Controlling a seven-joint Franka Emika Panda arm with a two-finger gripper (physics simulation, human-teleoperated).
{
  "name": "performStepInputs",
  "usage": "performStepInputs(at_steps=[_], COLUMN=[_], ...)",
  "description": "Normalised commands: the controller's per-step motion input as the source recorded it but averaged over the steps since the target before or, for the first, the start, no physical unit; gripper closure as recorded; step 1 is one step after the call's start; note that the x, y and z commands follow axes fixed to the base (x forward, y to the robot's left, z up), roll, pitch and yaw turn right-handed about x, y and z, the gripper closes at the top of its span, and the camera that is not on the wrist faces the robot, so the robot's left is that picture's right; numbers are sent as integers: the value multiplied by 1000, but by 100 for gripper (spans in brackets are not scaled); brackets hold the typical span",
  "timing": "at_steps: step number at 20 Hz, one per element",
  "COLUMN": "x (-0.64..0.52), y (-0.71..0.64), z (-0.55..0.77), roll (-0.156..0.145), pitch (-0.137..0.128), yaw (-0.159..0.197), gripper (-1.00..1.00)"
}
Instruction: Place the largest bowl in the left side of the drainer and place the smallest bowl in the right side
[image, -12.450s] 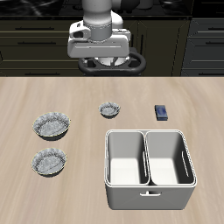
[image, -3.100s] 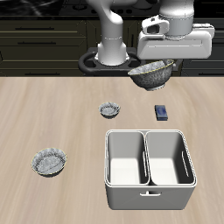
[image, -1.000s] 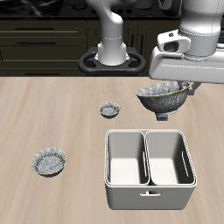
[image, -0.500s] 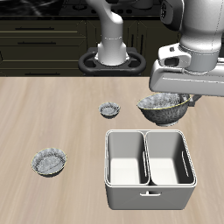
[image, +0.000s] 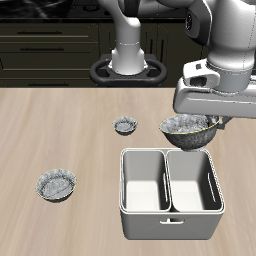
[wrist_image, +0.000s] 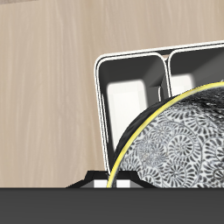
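The largest bowl (image: 188, 130), grey-blue patterned with a smooth rim, hangs tilted in the air above the back rim of the drainer (image: 168, 226). My gripper (image: 208, 121) is shut on the bowl's rim. The bowl hovers over the compartment farther from the other bowls. In the wrist view the largest bowl (wrist_image: 175, 140) fills the foreground with a yellow-edged rim, and the drainer (wrist_image: 131, 63) shows beneath it with both compartments empty. The smallest bowl (image: 125, 126) sits on the table behind the drainer's other compartment.
A mid-sized matching bowl (image: 56, 184) rests on the table level with the drainer, well away from it. A black round stand (image: 126, 70) sits at the back by the robot base.
The arm has carried the largest bowl down and toward the table's front, from well behind the drainer to just above its back rim. The other bowls have not moved.
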Motion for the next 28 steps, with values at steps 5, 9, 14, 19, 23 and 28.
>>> performStepInputs(at_steps=[5,9,14,19,23,28], x=[10,-5,-21,-24,41,33], y=[75,84,37,-53,-125,-155], z=[-145,-148,-43,23,-68,19], roll=[14,19,6,-15,-31,-20], pitch=[28,12,6,8,24,0], yaw=[-12,20,0,22,-1,1], gripper=[100,100,100,-100,-100,-100])
